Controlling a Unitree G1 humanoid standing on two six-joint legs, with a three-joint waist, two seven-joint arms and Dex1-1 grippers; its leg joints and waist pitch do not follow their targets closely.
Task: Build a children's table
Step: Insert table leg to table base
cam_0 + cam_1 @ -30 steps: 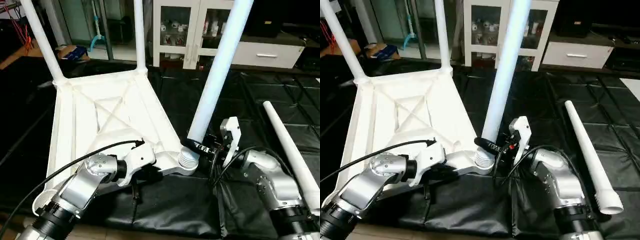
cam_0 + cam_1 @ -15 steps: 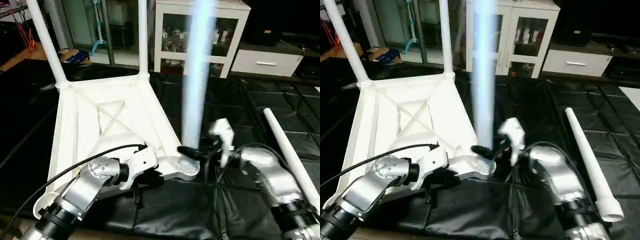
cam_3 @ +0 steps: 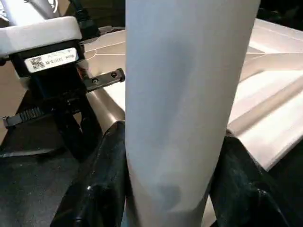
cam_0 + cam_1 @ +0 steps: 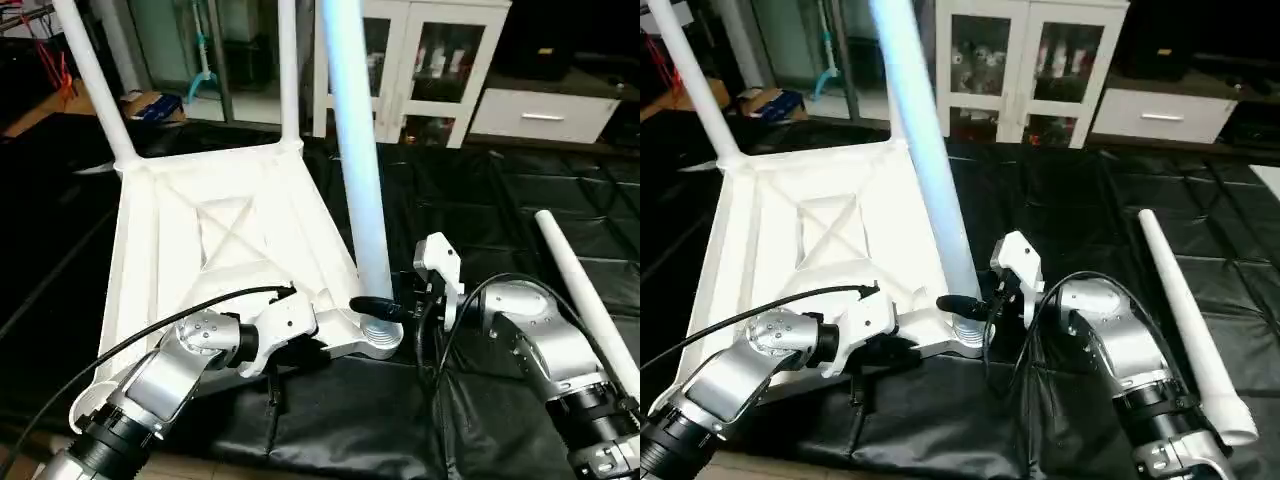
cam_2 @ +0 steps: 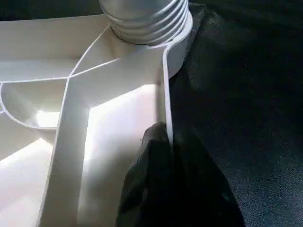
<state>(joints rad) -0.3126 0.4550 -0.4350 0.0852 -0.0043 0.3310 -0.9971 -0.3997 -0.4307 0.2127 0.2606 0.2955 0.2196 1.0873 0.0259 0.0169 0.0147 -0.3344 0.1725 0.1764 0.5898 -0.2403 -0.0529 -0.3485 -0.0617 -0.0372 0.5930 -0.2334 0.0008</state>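
Right gripper (image 4: 378,305) is clamped around the base of the third leg (image 4: 355,150), black fingers (image 3: 102,184) on either side of the tube just above the threaded collar sitting in the near corner socket (image 4: 378,335). That leg leans towards eleven o'clock from its base rather than standing straight, and that's the worry: if the threads catch while it tilts, they could cross-thread or jam, and a twist from this angle might pop the collar out of the socket altogether.

Over to the left gripper (image 5: 165,156), fingers pinched together on the thin rim wall of the tabletop (image 4: 170,240) just beside that same socket, bracing it. A slip off that narrow rib would likely let the whole tabletop skate across the black mat (image 4: 480,210) under the turning load.

Tabletop lies upside down, ribbed underside up, with two legs already standing in the far corners at eleven and twelve o'clock. A fourth leg (image 4: 585,295) lies loose on the mat at three o'clock, well apart from the action.

Pose: the right forearm comes in from five o'clock, wrist bent inward to the leg; the left forearm rises from seven o'clock, wrist angled across to the rim.
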